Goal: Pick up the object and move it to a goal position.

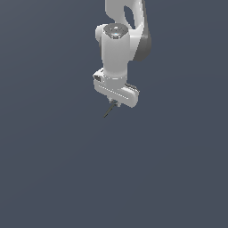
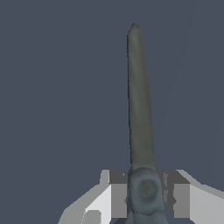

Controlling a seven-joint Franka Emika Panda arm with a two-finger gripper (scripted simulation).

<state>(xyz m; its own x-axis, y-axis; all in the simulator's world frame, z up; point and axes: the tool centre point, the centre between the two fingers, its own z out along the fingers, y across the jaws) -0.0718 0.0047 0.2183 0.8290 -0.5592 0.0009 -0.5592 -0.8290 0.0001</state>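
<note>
Gripper (image 1: 114, 103) clamping the scissors-like object (image 1: 108, 111) above a plain grey surface (image 1: 53, 169).
No writing is showing in either view. In the exterior view, a thin dark blade is slanting down from the white hand toward the exterior view's left. In the wrist view, the fingers (image 2: 117, 192) are pressing both sides of the grey-green pivot, the blade (image 2: 140, 100) tapering to a point; handles are seemingly hidden.

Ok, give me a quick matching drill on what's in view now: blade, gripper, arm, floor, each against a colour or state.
Things:
1. scissors blade
2. gripper
3. Panda arm
4. ground surface

States:
A. plain slate blue-grey
B. white, reaching down from the top of the exterior view
C. dark, thin, pointed, sticking out past the fingertips
D. shut on the pivot end of the scissors

Pairs: 1-C, 2-D, 3-B, 4-A
</note>
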